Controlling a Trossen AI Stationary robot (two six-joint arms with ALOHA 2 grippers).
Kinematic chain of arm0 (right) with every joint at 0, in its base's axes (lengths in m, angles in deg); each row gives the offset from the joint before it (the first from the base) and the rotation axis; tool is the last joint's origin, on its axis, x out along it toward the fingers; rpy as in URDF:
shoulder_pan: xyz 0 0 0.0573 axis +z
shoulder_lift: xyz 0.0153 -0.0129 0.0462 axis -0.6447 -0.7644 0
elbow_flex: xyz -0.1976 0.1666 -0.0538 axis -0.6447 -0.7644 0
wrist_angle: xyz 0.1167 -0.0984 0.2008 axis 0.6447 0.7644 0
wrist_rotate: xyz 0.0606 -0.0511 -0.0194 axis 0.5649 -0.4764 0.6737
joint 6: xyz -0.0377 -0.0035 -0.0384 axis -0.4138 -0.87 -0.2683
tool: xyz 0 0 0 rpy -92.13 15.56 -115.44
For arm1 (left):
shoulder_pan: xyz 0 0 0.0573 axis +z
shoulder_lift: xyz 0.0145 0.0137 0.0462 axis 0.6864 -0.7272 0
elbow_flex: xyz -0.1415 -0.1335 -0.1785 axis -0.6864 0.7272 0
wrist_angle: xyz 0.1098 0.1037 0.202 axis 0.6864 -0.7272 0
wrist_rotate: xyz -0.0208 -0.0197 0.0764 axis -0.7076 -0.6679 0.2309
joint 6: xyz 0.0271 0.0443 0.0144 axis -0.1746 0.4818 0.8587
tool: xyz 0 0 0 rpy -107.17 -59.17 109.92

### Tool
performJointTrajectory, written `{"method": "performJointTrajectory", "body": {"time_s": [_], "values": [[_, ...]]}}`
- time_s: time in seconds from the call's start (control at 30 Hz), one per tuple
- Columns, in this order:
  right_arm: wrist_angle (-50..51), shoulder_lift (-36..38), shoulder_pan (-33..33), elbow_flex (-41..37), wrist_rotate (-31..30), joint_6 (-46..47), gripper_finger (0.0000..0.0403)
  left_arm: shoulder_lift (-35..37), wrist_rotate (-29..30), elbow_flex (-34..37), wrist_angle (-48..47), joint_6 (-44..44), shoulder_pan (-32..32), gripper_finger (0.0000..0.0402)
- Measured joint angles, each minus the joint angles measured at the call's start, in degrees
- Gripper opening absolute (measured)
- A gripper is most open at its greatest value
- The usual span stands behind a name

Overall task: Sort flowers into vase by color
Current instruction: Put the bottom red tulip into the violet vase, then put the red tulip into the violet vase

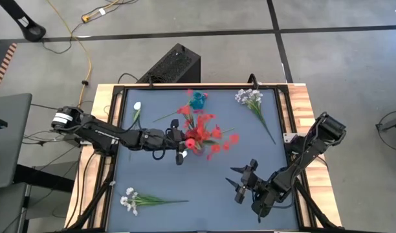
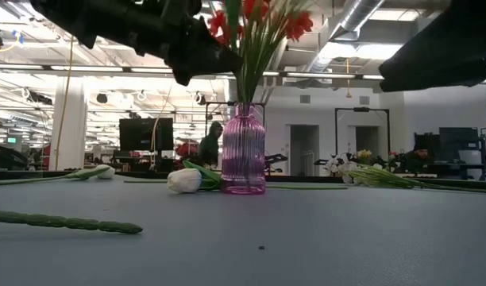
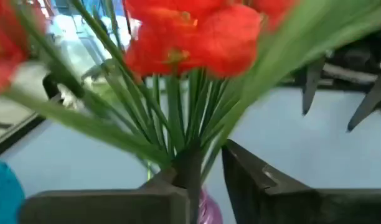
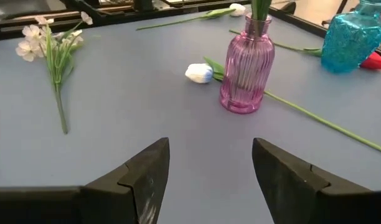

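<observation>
A pink ribbed vase [image 2: 243, 155] [image 4: 246, 68] stands mid-table and holds red flowers [image 1: 208, 134] [image 3: 190, 37] on green stems. My left gripper [image 1: 180, 147] [image 3: 202, 169] sits beside the vase mouth, opening to let go of the red spray's stem. A white tulip [image 4: 198, 73] [image 2: 184, 180] lies at the vase's foot. A blue vase [image 1: 198, 100] stands farther back, with a red tulip [image 1: 184, 110] lying beside it. Another white tulip [image 1: 137, 106] and two white sprays [image 1: 250, 97] [image 1: 129, 200] lie flat. My right gripper [image 1: 240, 181] [image 4: 210, 155] waits open near the table's near right. My left gripper is letting go of the red spray at the bunched lower stem [image 3: 190, 165], just above the pink vase's mouth [image 3: 208, 208], its two fingers opening. The fingers come in about level from the table's left, across the stem. The spray stands upright with its foot inside the vase.
The table has a raised black rim [image 1: 300, 103]. Bare grey surface lies in the near middle between the two arms. A long green stem [image 4: 327, 124] runs from the tulip at the pink vase toward the right side. A person [image 2: 210, 144] shows in the room beyond.
</observation>
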Motion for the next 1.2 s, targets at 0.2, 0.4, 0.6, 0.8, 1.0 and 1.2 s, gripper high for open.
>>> {"method": "performJointTrajectory", "body": {"time_s": [0.2, 0.4, 0.6, 0.8, 1.0, 1.2], "values": [[0.68, 2.86, -0.13, 0.0, 0.11, -0.24, 0.0253, 0.13, -1.67, -1.69, -4.59, -0.03, 0.3, 0.0117], [1.21, 5.54, -0.13, 0.0, 0.38, -2.79, 0.0253, 0.17, -6.4, -8.14, -20.62, -1.49, 1.81, 0.0139], [2.2, 7.65, -0.13, 0.0, 0.89, -3.34, 0.0253, 0.17, -11.9, -17.1, -42.89, 0.09, 2.56, 0.0139], [3.4, 8.19, -0.13, 0.0, 1.09, -3.34, 0.0253, 0.17, -14.04, -26.37, -66.4, 1.56, 2.5, 0.0139], [4.07, 8.19, -0.39, 0.0, 2.62, -3.19, 0.0253, 0.2, -14.75, -32.93, -83.89, 0.07, 2.48, 0.0139], [4.02, 8.19, -0.39, 0.0, 2.62, -3.18, 0.0253, 1.3, -14.56, -35.18, -91.12, 0.1, 2.39, 0.0139]]}}
